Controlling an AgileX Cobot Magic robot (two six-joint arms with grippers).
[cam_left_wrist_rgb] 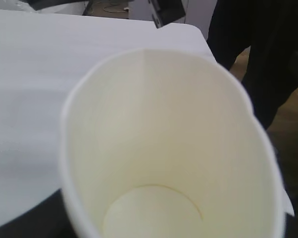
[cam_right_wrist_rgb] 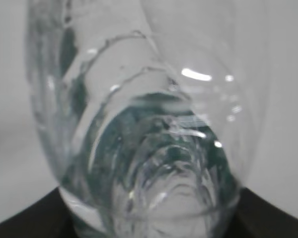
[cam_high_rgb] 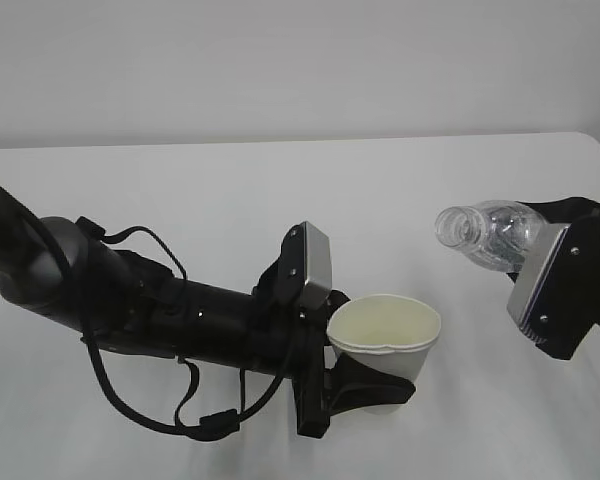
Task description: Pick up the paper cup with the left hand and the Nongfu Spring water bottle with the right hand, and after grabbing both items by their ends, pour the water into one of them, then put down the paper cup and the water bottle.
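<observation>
Both jaws are clamped: left hand (cam_high_rgb: 365,385) squeezes the flimsy paper cup (cam_high_rgb: 385,340) low down, right hand (cam_high_rgb: 540,285) holds the slick, crushable Nongfu Spring water bottle (cam_high_rgb: 485,232) right of the cup.

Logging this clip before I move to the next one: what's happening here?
Two robot arms are set up to pour. The left hand holds a small white tapered paper cup above the white table, its cream inside dry and empty. The right hand holds a clear ribbed plastic bottle tipped sideways, open mouth towards the cup but off to its right. No water is leaving it.
</observation>
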